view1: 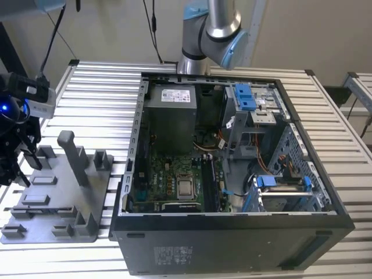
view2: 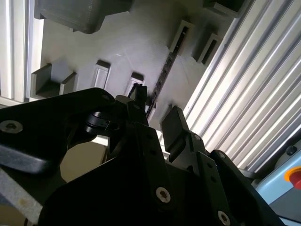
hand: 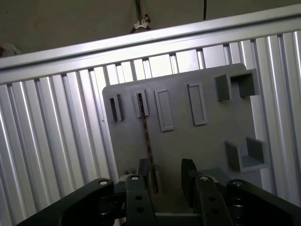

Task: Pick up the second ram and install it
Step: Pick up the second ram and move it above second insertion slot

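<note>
**Ram on edge between the open fingers**

The end effector (hand: 167, 176) hangs over the grey holder tray (hand: 197, 141), which lies on the slatted tabletop (hand: 47, 141) at the exterior view's left, well apart from the open computer case (view1: 232, 232). Its two fingers (hand: 188, 175) are apart and nothing is clamped between them.

The second ram (hand: 146, 134) is in the tray and stands on its thin edge, so in both wrist views it appears only as a narrow dark line. One end sits in a small slotted block on the far part of the tray. From there its long axis runs straight toward the end effector, and the near end enters the gap between the fingers.

The ram is not in the middle of this gap. It lies just beside one finger, and the other finger is clearly apart from it. I cannot tell whether the near finger already touches the board.

The flat faces of the board look toward the inner sides of the fingers, and the gap crosses its thin dimension. In my judgement the end effector is aligned for the grasp, but the ram is not yet held and rests in its tray.
</note>
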`<state>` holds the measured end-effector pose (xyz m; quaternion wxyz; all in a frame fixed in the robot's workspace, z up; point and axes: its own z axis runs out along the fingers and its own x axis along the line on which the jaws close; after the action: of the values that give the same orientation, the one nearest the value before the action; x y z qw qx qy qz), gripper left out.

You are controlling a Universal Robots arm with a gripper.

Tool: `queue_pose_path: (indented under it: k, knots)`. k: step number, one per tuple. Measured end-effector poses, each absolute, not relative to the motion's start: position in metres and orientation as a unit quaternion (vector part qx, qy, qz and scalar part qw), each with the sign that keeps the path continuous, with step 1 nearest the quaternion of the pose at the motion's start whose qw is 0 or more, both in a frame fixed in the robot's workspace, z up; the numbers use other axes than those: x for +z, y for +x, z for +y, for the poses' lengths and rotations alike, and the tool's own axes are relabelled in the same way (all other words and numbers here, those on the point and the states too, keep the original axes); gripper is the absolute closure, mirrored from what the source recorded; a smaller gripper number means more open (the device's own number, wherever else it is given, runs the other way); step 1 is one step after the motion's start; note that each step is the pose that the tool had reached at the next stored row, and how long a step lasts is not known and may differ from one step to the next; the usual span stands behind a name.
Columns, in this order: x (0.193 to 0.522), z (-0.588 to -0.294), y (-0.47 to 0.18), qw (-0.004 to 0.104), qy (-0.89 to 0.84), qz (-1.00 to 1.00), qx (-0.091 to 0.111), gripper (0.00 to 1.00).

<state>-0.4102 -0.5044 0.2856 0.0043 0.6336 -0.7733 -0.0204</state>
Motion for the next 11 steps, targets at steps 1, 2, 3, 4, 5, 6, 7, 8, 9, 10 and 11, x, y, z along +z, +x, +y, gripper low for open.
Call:
queue_pose_path:
  k: [1, 2, 3, 4, 5, 6, 7, 8, 9, 10, 11]
  knots:
    - [0.2854, -0.5044, -0.4102, 0.004, 0.634, -0.773, -0.020, 0.58]
    - [0.2852, -0.5044, -0.4102, 0.004, 0.634, -0.773, -0.020, 0.58]
    - [0.2850, -0.5044, -0.4102, 0.004, 0.634, -0.773, -0.020, 0.58]
    - [0.2848, -0.5044, -0.4102, 0.004, 0.634, -0.773, -0.020, 0.58]
    - [0.2845, -0.5044, -0.4102, 0.004, 0.634, -0.773, -0.020, 0.58]
    - [0.2842, -0.5044, -0.4102, 0.004, 0.634, -0.773, -0.020, 0.58]
    - [0.2838, -0.5044, -0.4101, 0.004, 0.634, -0.773, -0.020, 0.58]
    - [0.2835, -0.5044, -0.4101, 0.004, 0.634, -0.773, -0.020, 0.58]
    - [0.2833, -0.5044, -0.4101, 0.004, 0.634, -0.773, -0.020, 0.58]
    - [0.2831, -0.5044, -0.4102, 0.004, 0.634, -0.773, -0.020, 0.58]
    - [0.2826, -0.5044, -0.4102, 0.004, 0.634, -0.773, -0.020, 0.58]
